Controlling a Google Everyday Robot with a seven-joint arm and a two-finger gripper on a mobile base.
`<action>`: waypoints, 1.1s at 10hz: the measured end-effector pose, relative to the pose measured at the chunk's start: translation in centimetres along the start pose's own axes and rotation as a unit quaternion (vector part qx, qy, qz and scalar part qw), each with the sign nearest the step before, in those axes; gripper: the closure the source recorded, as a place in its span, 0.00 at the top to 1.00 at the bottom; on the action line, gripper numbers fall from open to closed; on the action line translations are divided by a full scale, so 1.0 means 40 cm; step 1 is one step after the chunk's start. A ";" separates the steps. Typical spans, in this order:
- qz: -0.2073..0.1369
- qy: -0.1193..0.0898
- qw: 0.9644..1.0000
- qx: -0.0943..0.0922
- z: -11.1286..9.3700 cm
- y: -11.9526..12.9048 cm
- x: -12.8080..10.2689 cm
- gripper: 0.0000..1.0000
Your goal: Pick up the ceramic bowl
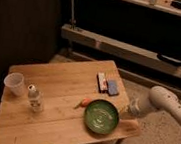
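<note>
The ceramic bowl [101,117], wide, shallow and glossy green with a darker rim, sits upright near the front right corner of the wooden table [56,89]. My gripper [127,110] comes in from the right on a white arm [167,105] and is at the bowl's right rim, just above the table's right edge. I cannot tell whether it touches the rim.
A translucent white cup [14,83] and a small bottle [34,99] stand at the table's left. A small orange item [84,102] lies just left of the bowl. Two flat packets [107,84] lie behind it. A metal shelf rail [137,53] runs behind the table.
</note>
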 end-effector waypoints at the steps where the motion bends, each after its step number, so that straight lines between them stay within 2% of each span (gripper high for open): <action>1: -0.001 -0.006 1.000 -0.008 0.010 -0.001 0.002 0.30; 3: 0.001 -0.009 1.000 -0.022 0.012 0.013 0.002 0.50; 5: -0.001 -0.001 1.000 -0.029 -0.027 0.015 -0.004 0.71; 6: -0.005 0.003 0.999 -0.033 -0.052 0.008 -0.008 0.77; 7: -0.011 0.008 0.999 -0.038 -0.082 -0.006 -0.012 0.79; 9: -0.019 0.004 0.999 -0.040 -0.103 -0.017 -0.020 0.79; 10: -0.020 -0.001 0.999 -0.039 -0.097 -0.015 -0.024 0.76; 11: -0.024 -0.012 0.999 -0.037 -0.073 -0.011 -0.029 0.66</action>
